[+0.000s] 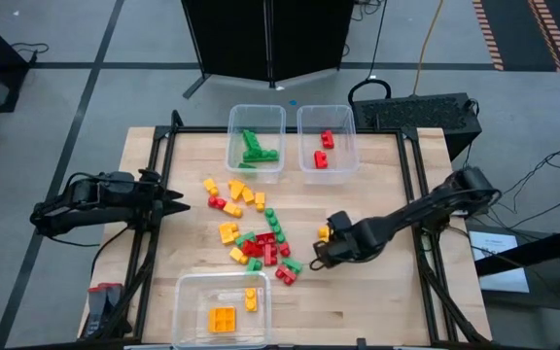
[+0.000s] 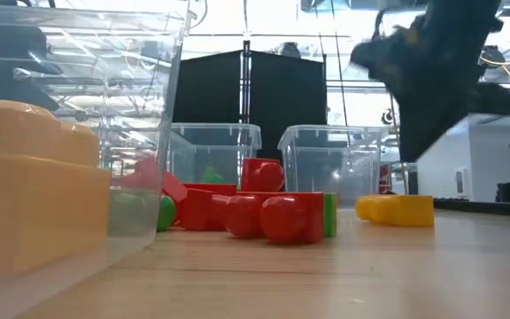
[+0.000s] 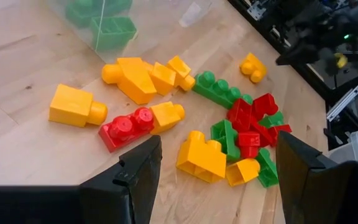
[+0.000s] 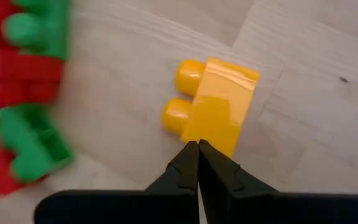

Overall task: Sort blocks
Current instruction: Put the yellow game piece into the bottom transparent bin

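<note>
A pale wooden table (image 1: 358, 301) with a black frame (image 1: 411, 165) stands on a grey floor (image 1: 66, 97) crossed by dark seams. Beyond the table's far edge stands a black panel (image 1: 265, 39) on metal feet, which in the low view shows as a dark screen (image 2: 251, 93) in two halves. A black box (image 1: 426, 112) sits at the table's far right corner, with cables (image 1: 542, 175) trailing over the floor on the right. A yellow cord (image 1: 438, 29) runs away from the box. Striped tape (image 1: 489, 34) marks the floor at the far right. The low view shows a bright ceiling (image 2: 326, 35) with beams and a white wall (image 2: 494, 155) at right.
</note>
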